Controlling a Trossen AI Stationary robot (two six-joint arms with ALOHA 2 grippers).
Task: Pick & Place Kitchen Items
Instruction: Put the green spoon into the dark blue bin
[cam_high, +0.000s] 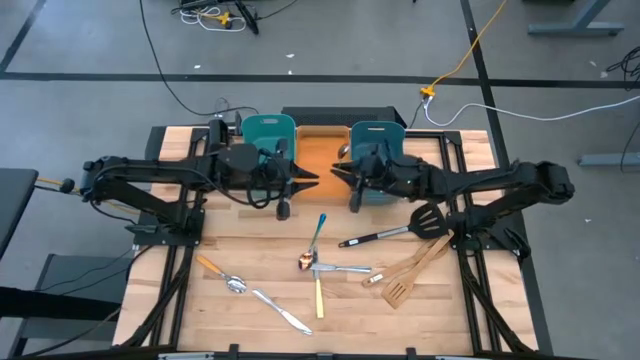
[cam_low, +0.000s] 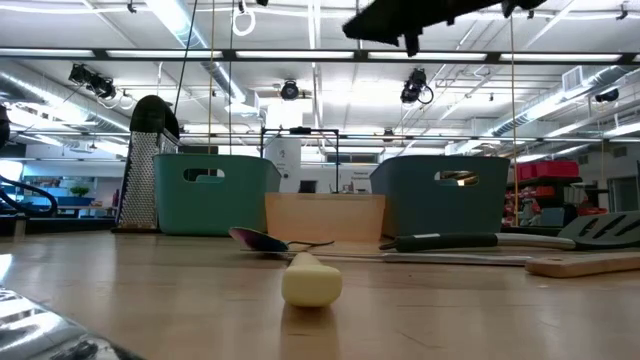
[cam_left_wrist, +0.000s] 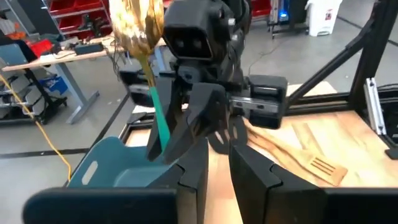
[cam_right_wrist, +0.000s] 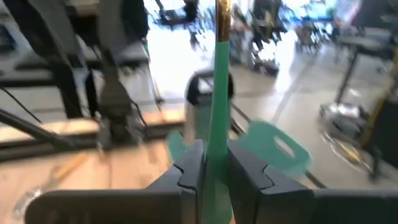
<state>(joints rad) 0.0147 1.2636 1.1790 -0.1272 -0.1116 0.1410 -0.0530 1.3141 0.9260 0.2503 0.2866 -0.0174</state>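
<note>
From above, both arms meet over the orange bin (cam_high: 315, 150), between the two teal bins (cam_high: 268, 130), while spare utensils (cam_high: 318, 265) lie scattered on the table (cam_high: 180, 300).

Low view: a cream handle (cam_low: 311, 281) sits close to the lens, and no labels are readable.

Left wrist: the left gripper (cam_left_wrist: 217, 163) looks released and empty, though that's hard to confirm.

Right wrist: the right gripper (cam_right_wrist: 214, 163) is clenched on the green-handled gold spoon (cam_right_wrist: 219, 81), held upright, likely for dropping into a bin.
</note>
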